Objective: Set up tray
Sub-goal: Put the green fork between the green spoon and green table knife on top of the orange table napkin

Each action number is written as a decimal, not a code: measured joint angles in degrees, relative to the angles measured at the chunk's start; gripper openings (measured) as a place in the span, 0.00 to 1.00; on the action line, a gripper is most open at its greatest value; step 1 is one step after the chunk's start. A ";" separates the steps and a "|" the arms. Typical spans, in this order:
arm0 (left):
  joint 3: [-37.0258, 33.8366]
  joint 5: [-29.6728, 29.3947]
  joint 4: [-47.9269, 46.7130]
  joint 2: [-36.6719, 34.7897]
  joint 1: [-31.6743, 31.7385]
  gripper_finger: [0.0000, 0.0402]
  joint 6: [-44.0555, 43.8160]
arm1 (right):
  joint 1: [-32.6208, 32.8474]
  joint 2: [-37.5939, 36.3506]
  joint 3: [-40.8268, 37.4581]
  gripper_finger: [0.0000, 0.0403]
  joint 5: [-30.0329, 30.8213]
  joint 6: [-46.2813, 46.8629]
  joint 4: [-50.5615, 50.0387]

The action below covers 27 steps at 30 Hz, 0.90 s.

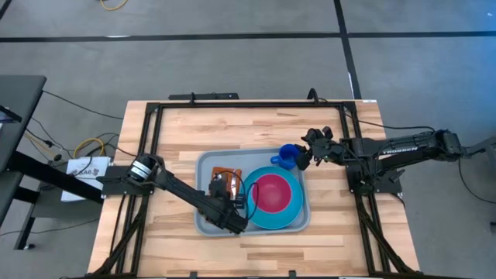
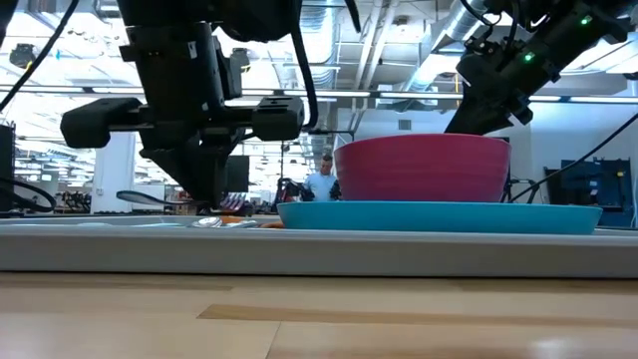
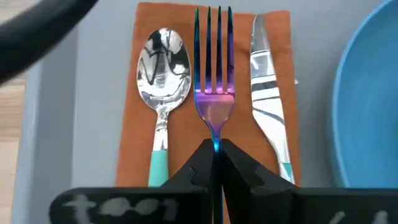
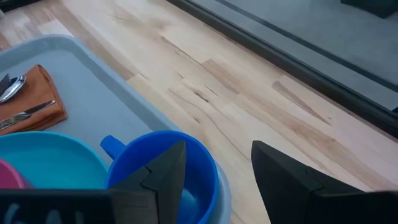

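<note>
Pale wood counter [image 1: 256, 128], grey floor around, tray [image 1: 203, 167] centred, left pincer [image 3: 216, 163] clamped on fork [image 3: 213, 74], right pincer [image 4: 217, 171] part open above blue cup's [image 4: 165, 171] rim, gripping nothing, person [image 2: 321, 178] far behind in the workshop

The word "TROSSEN" is printed in pale letters along the right arm [image 1: 403, 147], as seen in the high view. A white paper label [image 1: 87, 167] beside the table carries print that cannot be read.
</note>
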 joint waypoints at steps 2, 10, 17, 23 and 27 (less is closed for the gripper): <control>-0.02 0.26 -0.04 0.00 0.17 0.00 0.02 | 0.00 0.00 0.00 0.44 0.10 -0.02 0.00; -0.02 0.22 0.61 0.00 0.20 0.00 0.42 | 0.00 0.00 0.00 0.44 0.14 -0.02 0.02; -3.87 0.89 6.41 0.00 0.22 0.00 0.46 | 0.00 0.00 0.00 0.44 0.10 -0.04 0.02; -4.22 0.30 6.58 -0.02 0.17 0.00 0.52 | 0.00 0.00 0.00 0.44 0.10 -0.04 0.02; -4.22 0.88 6.48 -0.02 0.28 0.01 1.32 | 0.00 0.00 0.00 0.44 0.08 -0.04 0.02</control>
